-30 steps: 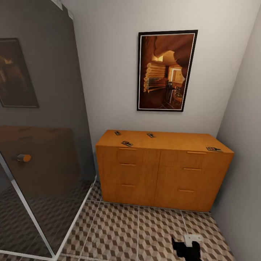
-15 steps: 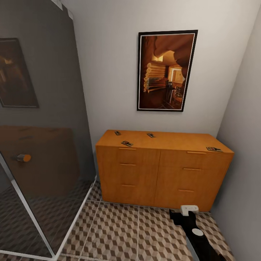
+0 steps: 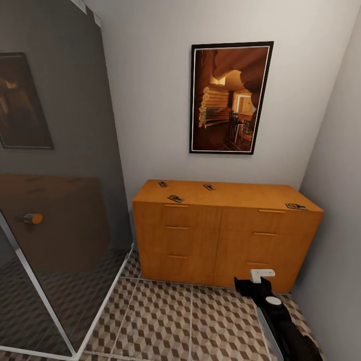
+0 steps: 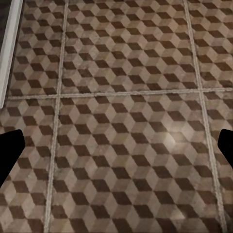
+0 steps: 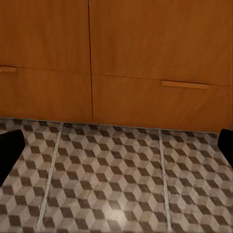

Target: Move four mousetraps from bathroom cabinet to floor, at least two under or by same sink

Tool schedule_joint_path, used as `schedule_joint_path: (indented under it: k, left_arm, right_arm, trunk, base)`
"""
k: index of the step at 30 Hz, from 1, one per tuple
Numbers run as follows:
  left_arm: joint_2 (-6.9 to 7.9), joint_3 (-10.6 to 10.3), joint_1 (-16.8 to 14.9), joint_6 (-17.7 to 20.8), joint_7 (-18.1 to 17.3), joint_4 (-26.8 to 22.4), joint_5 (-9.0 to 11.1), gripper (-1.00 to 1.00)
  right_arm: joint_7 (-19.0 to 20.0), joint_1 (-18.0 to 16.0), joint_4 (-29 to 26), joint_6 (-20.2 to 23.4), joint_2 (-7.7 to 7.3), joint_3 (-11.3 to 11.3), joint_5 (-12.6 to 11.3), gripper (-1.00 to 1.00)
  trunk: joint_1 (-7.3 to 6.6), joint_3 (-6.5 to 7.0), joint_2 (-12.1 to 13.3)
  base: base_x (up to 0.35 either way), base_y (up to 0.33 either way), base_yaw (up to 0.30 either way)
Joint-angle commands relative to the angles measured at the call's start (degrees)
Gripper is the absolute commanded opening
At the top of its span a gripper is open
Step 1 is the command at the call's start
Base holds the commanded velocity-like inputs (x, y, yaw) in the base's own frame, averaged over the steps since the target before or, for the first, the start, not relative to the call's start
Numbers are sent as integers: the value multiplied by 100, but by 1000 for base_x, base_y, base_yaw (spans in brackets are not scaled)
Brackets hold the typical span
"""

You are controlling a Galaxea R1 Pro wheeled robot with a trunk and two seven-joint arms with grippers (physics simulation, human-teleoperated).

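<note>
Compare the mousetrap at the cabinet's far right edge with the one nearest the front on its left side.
The right mousetrap lies at the cabinet top's right front corner, alone; the left front mousetrap sits above the left drawers, near two other traps. The right one looks longer and turned more sideways. Both lie flat, untouched.

The black right arm with its white-tipped gripper (image 3: pixel 254 284) has come up higher. Its fingers now reach in front of the long orange-brown wooden cabinet (image 3: pixel 225 235).
</note>
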Motion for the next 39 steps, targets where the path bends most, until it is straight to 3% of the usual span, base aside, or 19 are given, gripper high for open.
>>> schedule_joint_path:
  k: [1,22,39]
  left_arm:
    - [6,-45,-4,-16,48,4,1,100]
    - [-3,-45,-4,-8,46,96,-9,100]
    - [-31,-59,-4,-14,39,173,-25,100]
  right_arm:
    - [-18,-3,-104,115,-1,6,3,100]
    - [-21,-3,-1805,1774,-3,-34,3,100]
    - [-45,-3,-2740,2461,-29,-37,9,100]
  trunk:
    - [0,-6,-3]
    - [0,-6,-3]
    - [0,-6,-3]
  base:
    - [0,0,0]
    - [0,0,0]
    - [0,0,0]
